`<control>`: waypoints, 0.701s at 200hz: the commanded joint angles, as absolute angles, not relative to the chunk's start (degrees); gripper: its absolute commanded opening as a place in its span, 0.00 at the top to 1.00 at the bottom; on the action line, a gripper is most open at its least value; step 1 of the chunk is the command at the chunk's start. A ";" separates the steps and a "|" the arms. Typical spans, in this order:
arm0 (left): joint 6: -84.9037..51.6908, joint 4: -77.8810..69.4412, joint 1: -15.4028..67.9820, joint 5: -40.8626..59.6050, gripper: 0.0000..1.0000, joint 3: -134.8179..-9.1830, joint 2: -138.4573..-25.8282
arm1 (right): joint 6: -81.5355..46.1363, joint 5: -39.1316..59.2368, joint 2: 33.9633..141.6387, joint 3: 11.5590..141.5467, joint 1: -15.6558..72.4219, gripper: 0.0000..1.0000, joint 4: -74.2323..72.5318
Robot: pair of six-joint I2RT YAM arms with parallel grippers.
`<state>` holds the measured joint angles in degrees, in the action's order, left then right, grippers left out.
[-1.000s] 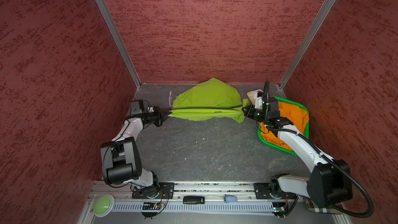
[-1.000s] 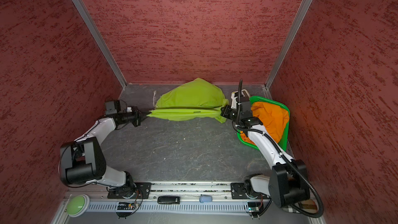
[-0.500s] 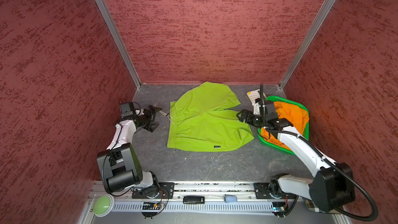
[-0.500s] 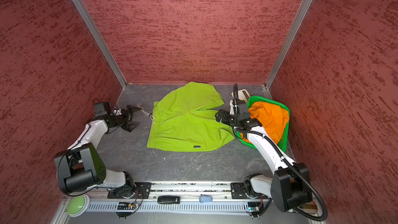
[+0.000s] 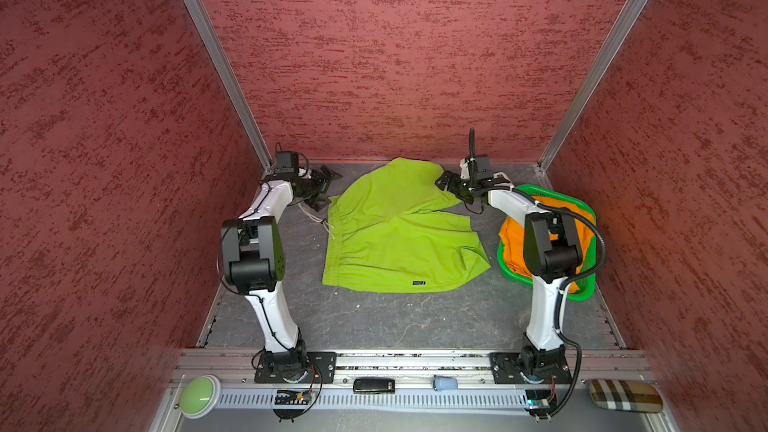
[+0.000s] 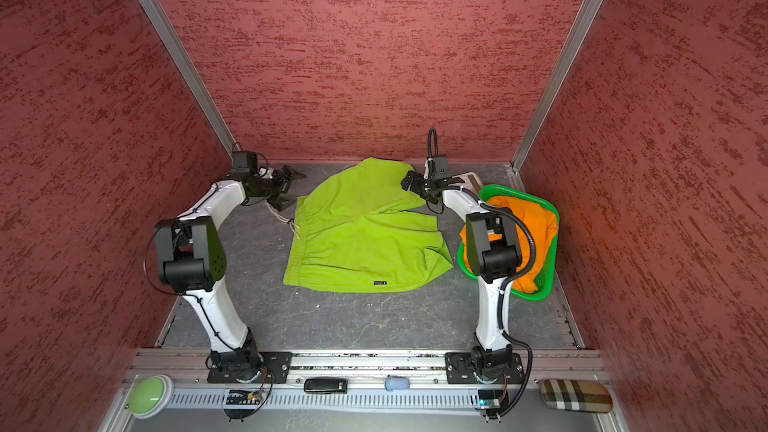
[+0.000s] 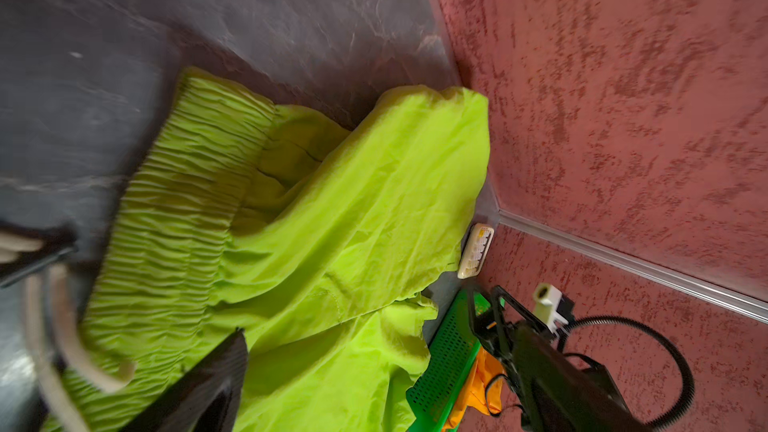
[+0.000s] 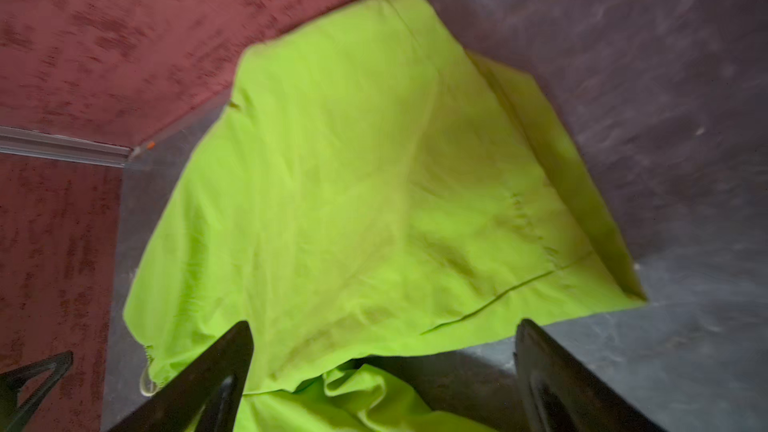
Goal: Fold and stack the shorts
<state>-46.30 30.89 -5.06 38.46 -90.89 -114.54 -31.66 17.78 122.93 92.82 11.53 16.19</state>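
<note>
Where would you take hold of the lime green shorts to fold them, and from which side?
Probably the far corner of the waistband, from the left with the left gripper: the lime green shorts lie spread with that gathered edge facing it.

**Looking over lime green shorts (image 7: 332, 222)**

Shows them rumpled on grey tabletop (image 7: 270, 14), waistband gathered. Beside the shorts' leg hem, picks out a small cream object (image 7: 476, 251) and a green basket (image 7: 449, 359) holding orange fabric (image 7: 478, 371).
</note>
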 commanded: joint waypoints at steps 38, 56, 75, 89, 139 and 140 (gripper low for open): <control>-48.42 31.73 -3.96 35.89 0.01 -94.70 -123.01 | -31.37 19.94 129.46 96.62 9.40 0.01 16.87; -48.34 32.05 -3.78 35.85 0.01 -94.67 -124.81 | -31.45 20.03 128.31 92.24 8.28 0.01 15.13; -48.16 31.41 -3.52 35.09 0.01 -92.98 -125.18 | -30.62 19.95 126.18 87.41 7.83 0.01 14.58; -48.43 30.64 -3.52 35.02 0.00 -90.79 -124.92 | -30.08 20.13 124.01 82.96 7.91 0.01 13.83; -47.55 31.09 -6.84 34.08 0.01 -86.81 -119.28 | -28.64 18.96 114.26 68.25 7.91 0.01 11.98; -47.81 30.97 -7.03 34.18 0.01 -86.87 -119.10 | -28.69 19.02 114.04 68.09 7.91 0.01 11.96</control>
